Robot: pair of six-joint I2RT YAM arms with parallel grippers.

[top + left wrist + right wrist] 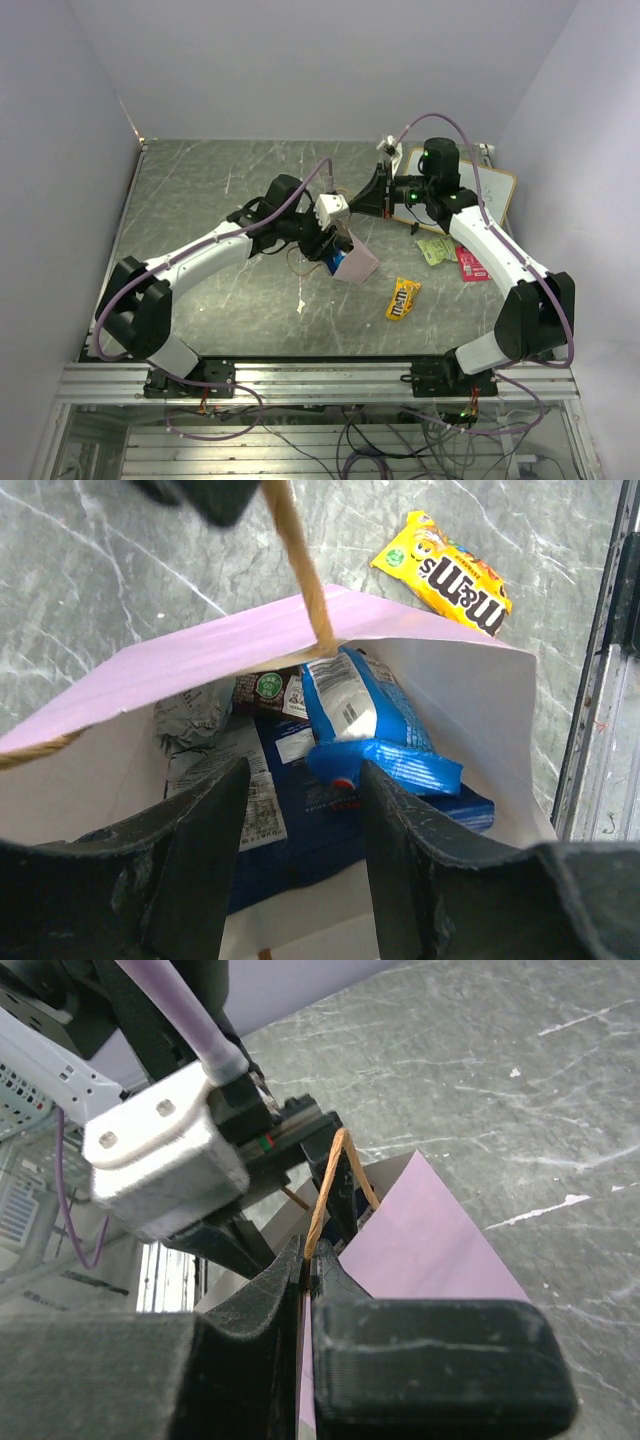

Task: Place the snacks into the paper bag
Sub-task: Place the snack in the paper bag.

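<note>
The pale pink paper bag (358, 264) stands mid-table with its mouth open (450, 690). Inside it lie a blue-white packet (372, 732), a dark blue chip bag (300, 810), a brown bar (268, 690) and a silver-grey packet (195, 720). My left gripper (300, 825) hangs open over the bag's mouth with nothing between its fingers. My right gripper (312, 1260) is shut on the bag's thin handle (335, 1185), holding it up. Yellow M&M's (403, 298), a light green packet (436, 249) and a pink-red packet (470, 264) lie on the table right of the bag.
A white scribbled board (495, 195) stands at the back right behind my right arm. The table's metal rail (610, 680) runs along the front edge. My left arm's white wrist (165, 1155) sits directly in front of my right gripper.
</note>
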